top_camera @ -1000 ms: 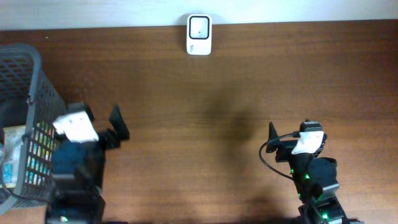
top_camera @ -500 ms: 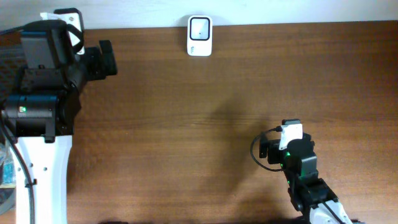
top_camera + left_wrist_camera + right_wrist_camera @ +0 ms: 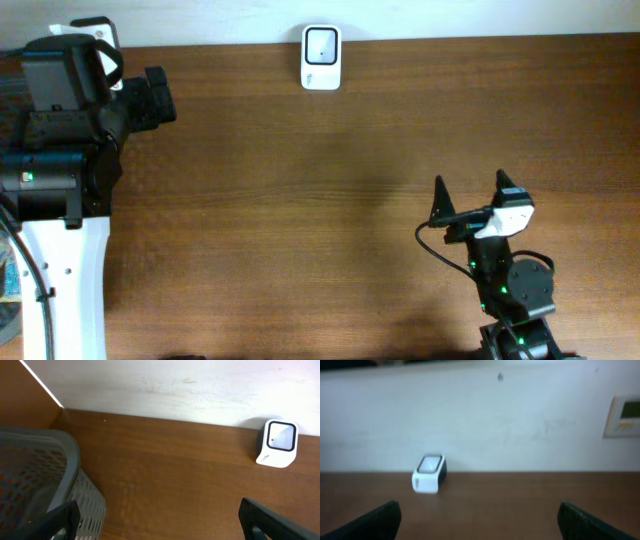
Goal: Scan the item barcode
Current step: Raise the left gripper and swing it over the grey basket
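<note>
Both grippers stand wide open and hold nothing. From the right gripper (image 3: 470, 192) the white scanner (image 3: 321, 57) lies well ahead and somewhat left, at the far edge of the table (image 3: 330, 210). From the left gripper (image 3: 160, 522) it lies ahead to the right, while the grey basket (image 3: 70, 462) is close under the left finger (image 3: 62, 517). The content of the basket cannot be made out; from above the left arm (image 3: 60, 180) covers most of it.

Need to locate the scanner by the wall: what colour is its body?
The small scanner is white, with a black-framed window; clearest overhead.
</note>
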Available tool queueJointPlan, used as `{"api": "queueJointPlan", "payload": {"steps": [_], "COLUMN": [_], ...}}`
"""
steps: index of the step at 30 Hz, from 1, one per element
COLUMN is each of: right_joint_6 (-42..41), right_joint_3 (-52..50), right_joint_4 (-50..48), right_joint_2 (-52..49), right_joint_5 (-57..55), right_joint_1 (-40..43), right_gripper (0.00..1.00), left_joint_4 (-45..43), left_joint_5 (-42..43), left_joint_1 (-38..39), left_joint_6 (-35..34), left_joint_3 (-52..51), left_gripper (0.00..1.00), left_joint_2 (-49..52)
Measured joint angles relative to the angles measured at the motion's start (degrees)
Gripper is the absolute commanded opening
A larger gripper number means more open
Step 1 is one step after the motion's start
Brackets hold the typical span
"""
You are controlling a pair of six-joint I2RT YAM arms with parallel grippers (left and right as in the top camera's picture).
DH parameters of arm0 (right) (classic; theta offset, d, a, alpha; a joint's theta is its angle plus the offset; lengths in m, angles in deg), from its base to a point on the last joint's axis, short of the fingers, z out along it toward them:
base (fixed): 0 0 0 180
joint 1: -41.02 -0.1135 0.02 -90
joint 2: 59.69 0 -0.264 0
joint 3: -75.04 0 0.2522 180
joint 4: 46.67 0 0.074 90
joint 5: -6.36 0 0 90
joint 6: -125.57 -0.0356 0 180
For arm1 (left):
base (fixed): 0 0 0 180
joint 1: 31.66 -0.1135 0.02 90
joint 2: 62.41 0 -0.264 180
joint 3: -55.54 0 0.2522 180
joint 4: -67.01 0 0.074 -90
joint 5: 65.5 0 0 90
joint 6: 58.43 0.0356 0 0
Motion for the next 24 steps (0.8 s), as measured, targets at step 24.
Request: {"api": "queueJointPlan", "payload": {"steps": [24], "right_joint_6": [-0.83], "right_joint_3": [-12.96], "right_joint_4": [8.07], "right_joint_2": [7.37], "right_joint_5": [-3.82], "right_joint_1": [0.00], "right_gripper": [0.99], "left_joint_4": [0.15], "left_joint_5": [-0.17], "left_joint_1": [0.00], "left_joint_6": [0.00], "left_joint_3": [0.00], "left_gripper": [0.99], "left_joint_2": [0.50]}}
